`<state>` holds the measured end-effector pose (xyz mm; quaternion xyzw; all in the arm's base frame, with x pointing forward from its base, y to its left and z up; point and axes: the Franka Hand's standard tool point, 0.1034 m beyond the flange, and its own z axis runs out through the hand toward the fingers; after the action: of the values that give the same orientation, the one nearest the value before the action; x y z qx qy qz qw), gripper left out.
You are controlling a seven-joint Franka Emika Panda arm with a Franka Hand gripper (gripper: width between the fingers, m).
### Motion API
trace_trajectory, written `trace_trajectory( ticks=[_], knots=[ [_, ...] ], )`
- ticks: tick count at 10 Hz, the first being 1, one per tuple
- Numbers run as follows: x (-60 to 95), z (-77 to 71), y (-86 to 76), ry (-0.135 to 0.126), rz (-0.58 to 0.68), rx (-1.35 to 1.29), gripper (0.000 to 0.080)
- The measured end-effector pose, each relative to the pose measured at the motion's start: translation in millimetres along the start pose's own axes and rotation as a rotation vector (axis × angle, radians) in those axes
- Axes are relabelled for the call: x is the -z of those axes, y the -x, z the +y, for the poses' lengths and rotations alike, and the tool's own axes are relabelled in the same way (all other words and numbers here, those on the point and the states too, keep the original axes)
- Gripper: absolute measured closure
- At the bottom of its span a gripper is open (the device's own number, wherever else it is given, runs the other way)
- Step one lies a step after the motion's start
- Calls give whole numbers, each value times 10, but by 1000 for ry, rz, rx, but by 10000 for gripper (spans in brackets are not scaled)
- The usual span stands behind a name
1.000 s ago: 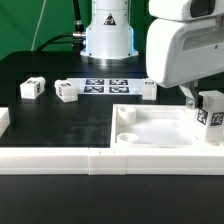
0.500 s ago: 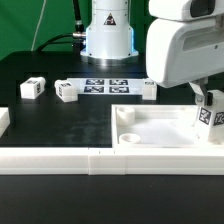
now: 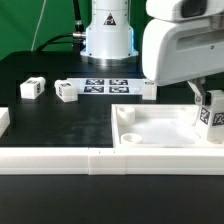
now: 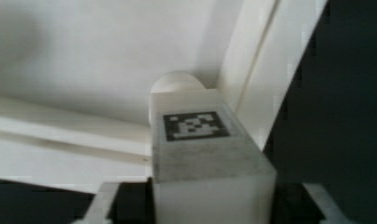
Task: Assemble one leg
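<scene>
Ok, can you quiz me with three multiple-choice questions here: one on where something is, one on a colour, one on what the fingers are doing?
1. Where is the leg that the arm holds?
A) at the corner of the tray on the exterior view's right
B) on the marker board
C) on the front rail

2. What colour is the table?
A) green
B) black
C) white

3. The fingers are:
A) open and empty
B) out of sight
C) shut on the leg

Answers:
1 A, the leg hangs at that corner.
2 B, its bare surface is black.
3 C, the wrist view shows the leg clamped between them.
</scene>
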<state>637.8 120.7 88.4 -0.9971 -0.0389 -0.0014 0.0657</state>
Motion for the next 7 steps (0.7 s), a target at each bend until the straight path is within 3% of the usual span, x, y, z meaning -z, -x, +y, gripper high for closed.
trace_trajectory(
  ticks=[7],
  knots=[
    [-1,29,-19,-15,30,-728,499]
  ],
)
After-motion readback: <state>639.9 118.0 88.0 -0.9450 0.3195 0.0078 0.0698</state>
